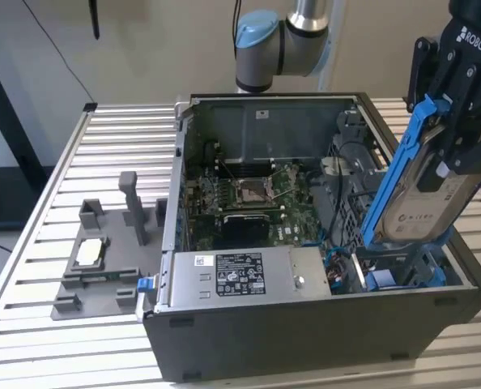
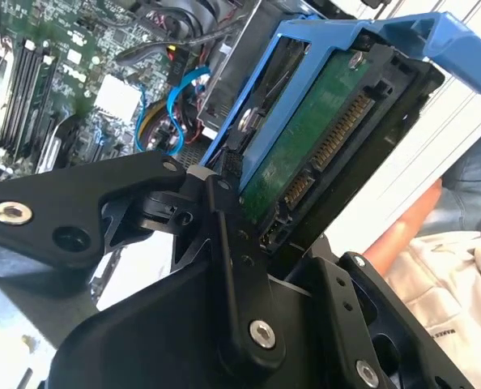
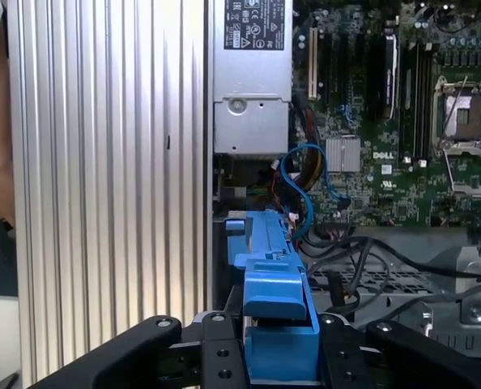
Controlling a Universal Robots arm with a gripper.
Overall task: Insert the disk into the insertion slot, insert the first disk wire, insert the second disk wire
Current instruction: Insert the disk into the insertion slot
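Clamped on disk (image 1: 423,194) by gripper (image 1: 455,150), held tilted over insertion slot (image 1: 402,274); probably best squared to bay before lowering, clear of blue cables (image 2: 176,101).

You have open air above the insertion slot (image 1: 398,271) at the case corner on the exterior view's right, where the disk (image 1: 423,194) hangs tilted, clamped in the gripper (image 1: 453,138). The way down is narrow, with the case wall (image 1: 467,271) on one side and the power-supply box (image 1: 240,275) near the other. Loose black cables (image 3: 362,259) and blue cables (image 3: 305,170) lie just beside the bay (a person (image 2: 402,231) is also close to the disk, outside the case), while the slatted table (image 1: 103,138) on the exterior view's left is open apart from a grey fixture (image 1: 103,259).
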